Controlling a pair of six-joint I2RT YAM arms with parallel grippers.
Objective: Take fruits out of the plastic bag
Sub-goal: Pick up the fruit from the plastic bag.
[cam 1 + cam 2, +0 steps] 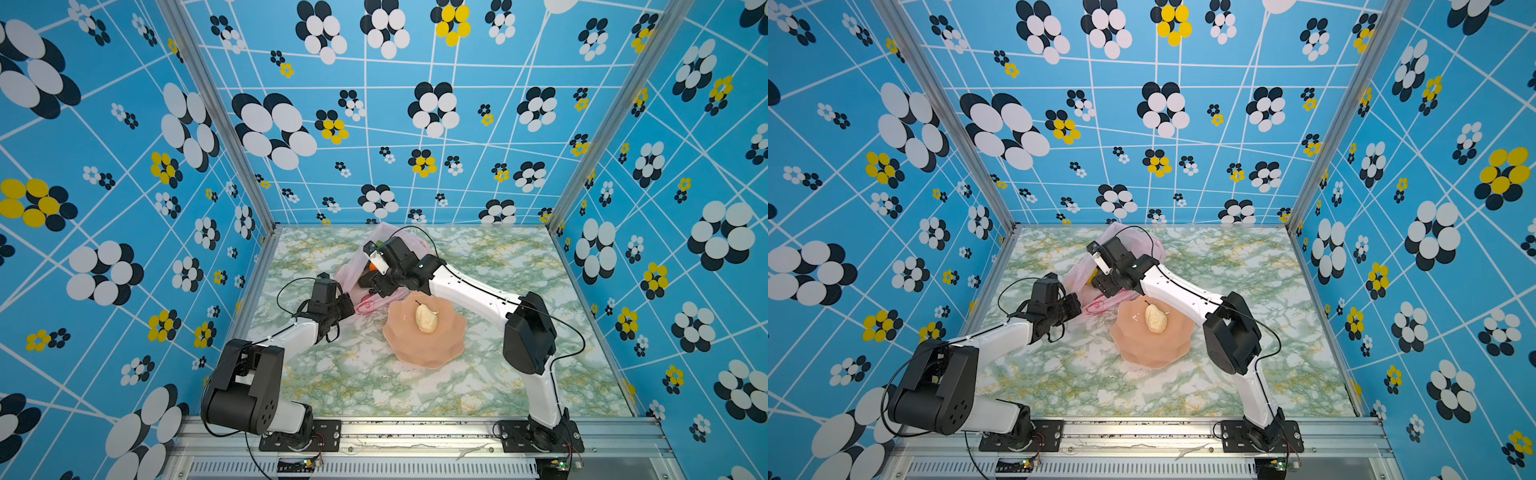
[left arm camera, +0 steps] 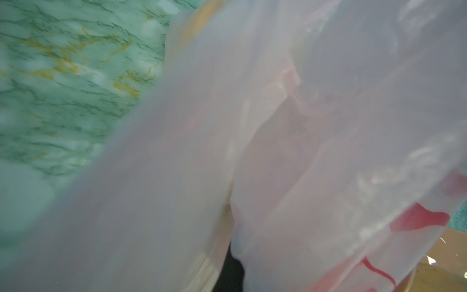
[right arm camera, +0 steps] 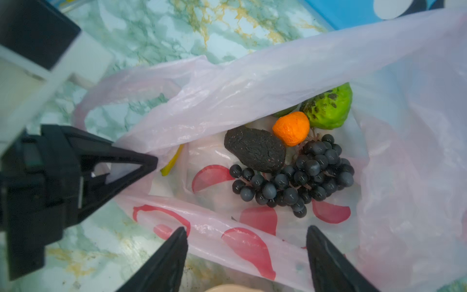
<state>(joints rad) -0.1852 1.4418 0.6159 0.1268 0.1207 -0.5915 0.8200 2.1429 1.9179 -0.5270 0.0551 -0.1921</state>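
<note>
Three walls [image 1: 415, 124] close the cell on the left, far and right, papered bright blue with thin white crossing lines and clusters of white, black and yellow ovals. Bare aluminium posts [image 1: 217, 116] stand in the two far corners. The tabletop [image 1: 415, 390] is marbled white, green and yellow. A metal rail [image 1: 415, 428] runs along the near edge. The light is bright and even

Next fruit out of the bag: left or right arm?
Right. The right gripper hangs open over the plastic bag mouth, with the grape bunch, avocado and orange in plain view ahead of it. The left gripper is shut on the bag's edge, holding the mouth open, so it is busy.
</note>
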